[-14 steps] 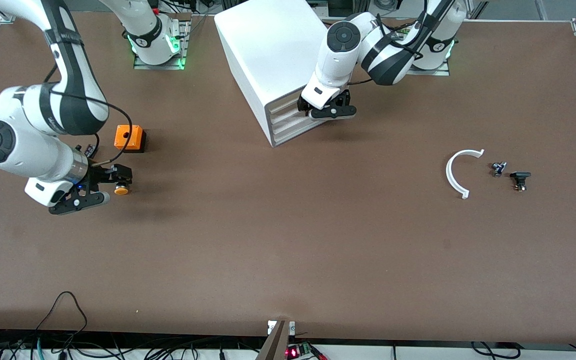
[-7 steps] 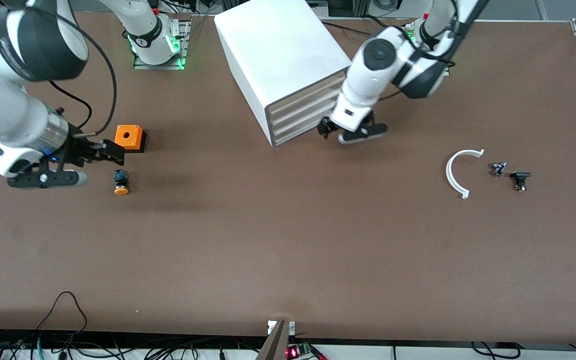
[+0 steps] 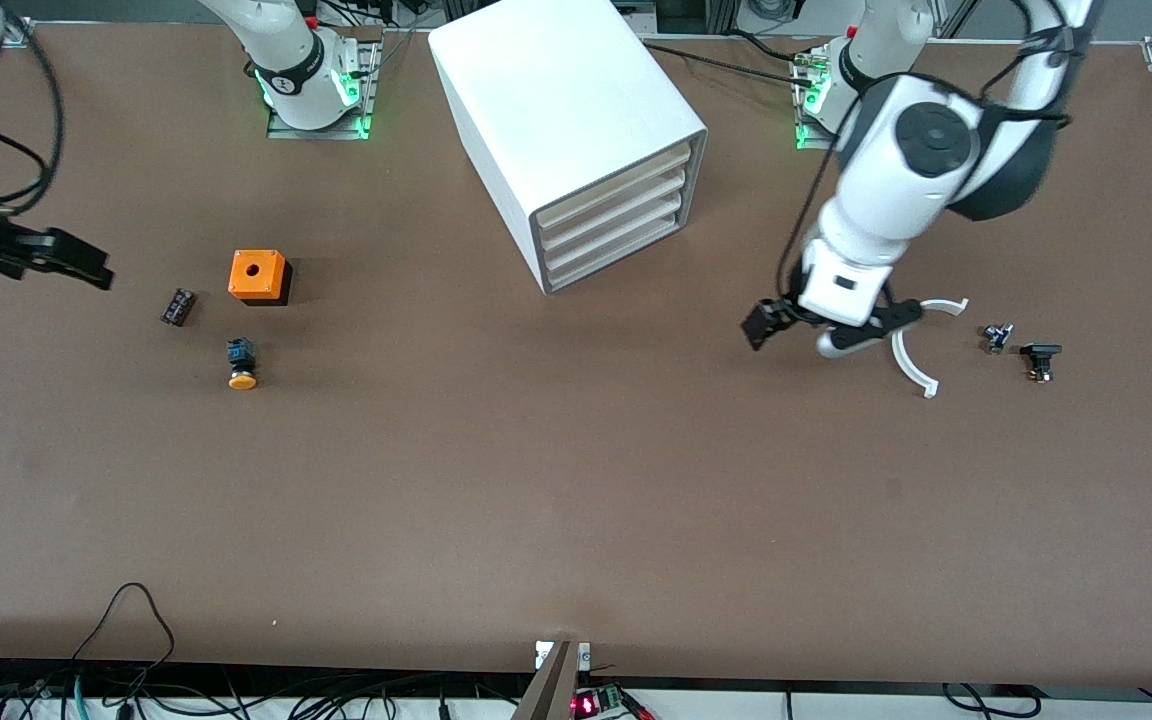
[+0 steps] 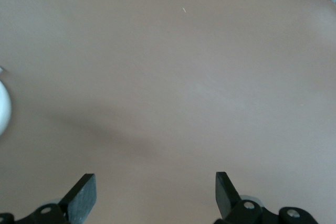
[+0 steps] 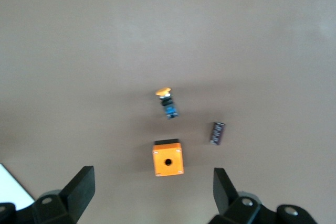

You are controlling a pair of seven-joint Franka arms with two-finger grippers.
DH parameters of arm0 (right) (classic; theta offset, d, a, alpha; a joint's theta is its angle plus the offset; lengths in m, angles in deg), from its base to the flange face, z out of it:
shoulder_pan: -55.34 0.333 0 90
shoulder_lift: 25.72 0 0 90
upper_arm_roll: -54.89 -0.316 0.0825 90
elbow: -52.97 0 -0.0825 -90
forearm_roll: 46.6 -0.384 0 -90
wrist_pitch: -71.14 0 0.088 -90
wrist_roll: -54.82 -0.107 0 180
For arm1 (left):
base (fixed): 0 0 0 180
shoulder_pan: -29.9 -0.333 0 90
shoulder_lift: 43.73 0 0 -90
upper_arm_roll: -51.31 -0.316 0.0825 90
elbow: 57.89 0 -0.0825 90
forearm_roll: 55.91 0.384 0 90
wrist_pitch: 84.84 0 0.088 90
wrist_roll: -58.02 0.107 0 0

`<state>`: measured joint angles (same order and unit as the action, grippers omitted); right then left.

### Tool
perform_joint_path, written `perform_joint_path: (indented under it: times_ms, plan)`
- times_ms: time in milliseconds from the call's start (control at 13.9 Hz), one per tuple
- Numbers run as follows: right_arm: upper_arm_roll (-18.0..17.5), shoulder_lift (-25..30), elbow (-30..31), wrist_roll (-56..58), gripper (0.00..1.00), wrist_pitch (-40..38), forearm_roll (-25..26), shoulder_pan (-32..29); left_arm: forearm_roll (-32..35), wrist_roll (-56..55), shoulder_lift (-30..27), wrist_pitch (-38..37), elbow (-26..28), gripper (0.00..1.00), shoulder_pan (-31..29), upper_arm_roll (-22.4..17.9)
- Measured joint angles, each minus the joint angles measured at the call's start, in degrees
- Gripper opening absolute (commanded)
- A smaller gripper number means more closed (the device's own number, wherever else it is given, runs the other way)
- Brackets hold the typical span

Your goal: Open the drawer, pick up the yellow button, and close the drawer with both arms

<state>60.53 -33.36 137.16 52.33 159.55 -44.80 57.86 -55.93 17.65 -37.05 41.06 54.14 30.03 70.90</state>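
button (image 3: pixel 242 366) on worktop (image 3: pixel 536 480), well apart from spread right hand (image 3: pixel 16 265) | left hand (image 3: pixel 816 335) spread, empty | drawer (image 3: pixel 614 185) closed

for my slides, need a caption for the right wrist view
Open right gripper above a tiny orange-capped button, an orange cube with a round hole and a small black ribbed block.

Table (image 3: pixel 576 500): cabinet (image 3: pixel 561 110), button (image 3: pixel 242 365), orange cube (image 3: pixel 258 275).

Left tool (image 3: pixel 806 330) raised, fingers spread wide, right tool (image 3: pixel 11 270) raised at table's edge, fingers apart
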Motion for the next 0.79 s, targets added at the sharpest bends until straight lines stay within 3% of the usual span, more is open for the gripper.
perform_joint_path:
  times_ms: [215,574,789]
  plan:
    - [3.1,1.3,2.3,3.2,1.00,0.0,0.0,-0.2,0.0,13.6,-1.2,-9.2,-5.3,1.00,-1.0,-5.4]
    - [1.6,11.5,9.8,3.3,1.00,0.0,0.0,0.1,0.0,30.4,-1.9,-23.8,-16.3,1.00,-1.4,-14.1]
    - [0.2,15.3,11.3,3.2,1.00,-0.1,0.0,0.1,0.0,38.9,-2.5,-27.4,-19.0,1.00,-1.4,-18.0]
